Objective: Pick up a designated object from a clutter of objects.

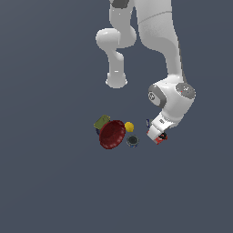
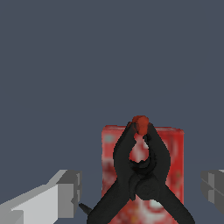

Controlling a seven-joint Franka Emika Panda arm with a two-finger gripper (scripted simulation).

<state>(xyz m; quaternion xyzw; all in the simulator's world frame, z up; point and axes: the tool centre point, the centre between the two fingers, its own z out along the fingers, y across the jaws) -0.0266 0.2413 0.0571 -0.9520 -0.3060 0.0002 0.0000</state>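
Note:
The designated object is a tiny black clamp-like item [image 2: 141, 173] with a red tip. In the wrist view it lies over the flat red packet [image 2: 176, 151]. My gripper [image 2: 140, 188] is open. Its two grey fingers [image 2: 65, 192] stand wide apart on either side of the black item and do not touch it. In the exterior view my gripper [image 1: 158, 135] is low over the floor at the right of the clutter. A bit of red [image 1: 160, 139] shows under it, and a bit of the black item itself shows beside the red.
The rest of the clutter lies toward the exterior view's left of my gripper: a dark red bowl [image 1: 112, 134], a yellow ball [image 1: 129, 126], an olive-green box [image 1: 102, 121] and a dark round piece [image 1: 132, 140]. A small dark sliver [image 1: 148, 123] stands beside my wrist.

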